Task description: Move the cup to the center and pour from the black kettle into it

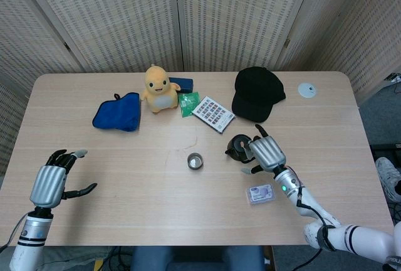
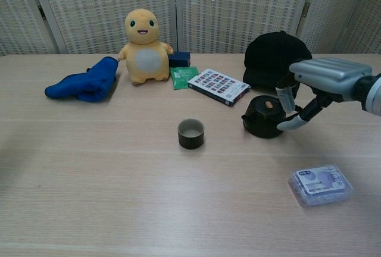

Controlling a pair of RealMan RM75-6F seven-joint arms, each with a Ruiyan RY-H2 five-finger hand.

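Cup [image 1: 195, 161] sits upright near table [image 1: 125, 177] center, so the move part looks done; pour not yet started. Black kettle [image 2: 263, 118] stands on the table at about 3 o'clock of the cup, a gap between them, spout side toward the cup.

Right hand [image 2: 326, 78] is at the kettle's 3 o'clock, at the handle. Chest view shows fingers [image 2: 286, 98] curled down beside the handle and one reaching under it, but whether they actually clamp it, I cannot tell; looks like contact, no firm grasp. Left hand [image 1: 49, 185] hovers over the table's 8 o'clock edge, fingers apart, holding nothing, well apart from everything.

Step in hand, as I judge it: secure the kettle handle. To do well: wrap fingers fully through or around the handle before lifting, thumb opposing, or the kettle will swing and tip at the spout. Lift straight up, carry toward 9 o'clock until spout is above the cup mouth, then tilt slowly. Cup is small and light; a bump knocks it over.

Clutter: black cap [image 1: 257, 93] at kettle's 12 o'clock, small plastic box [image 1: 260, 194] at its 5 o'clock, card pack [image 1: 213, 113], yellow plush toy [image 1: 158, 88], blue cloth [image 1: 118, 112] at the far side.
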